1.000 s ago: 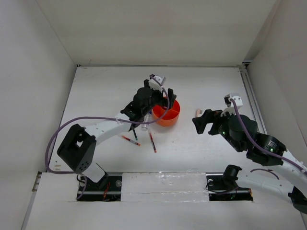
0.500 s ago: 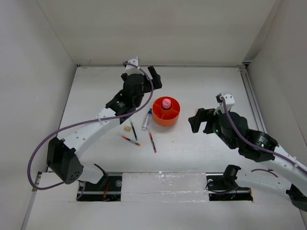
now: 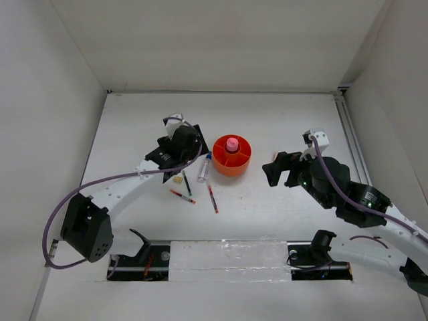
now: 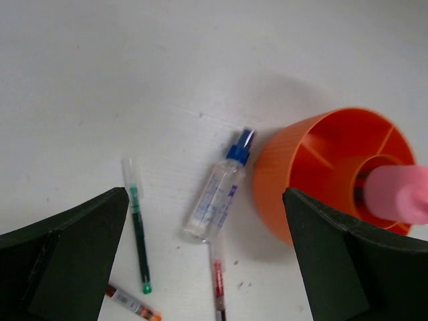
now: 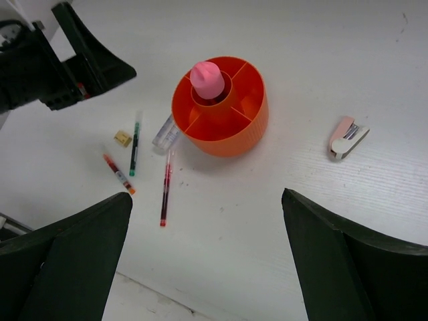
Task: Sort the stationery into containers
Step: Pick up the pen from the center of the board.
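Observation:
The orange organiser [image 3: 231,160] stands mid-table with the pink tube [image 3: 231,144] upright in its central cup. Left of it lie the blue-capped bottle [image 3: 204,166], a dark green pen [image 3: 186,182], a red pen [image 3: 212,198], a red-orange pen [image 3: 182,196] and a yellow eraser [image 3: 178,178]. My left gripper [image 3: 177,159] hovers open and empty above them; its view shows the bottle [image 4: 217,200], green pen [image 4: 137,231] and organiser [image 4: 294,167]. My right gripper [image 3: 279,170] is open and empty right of the organiser [image 5: 231,137].
A small pink and white item [image 5: 348,138] lies right of the organiser in the right wrist view; in the top view my right gripper hides it. White walls enclose the table on the left, back and right.
My left gripper was over the organiser a second ago. It swung left, then came down over the pens. The pink tube now stands in the central cup. My right gripper shifted slightly left.

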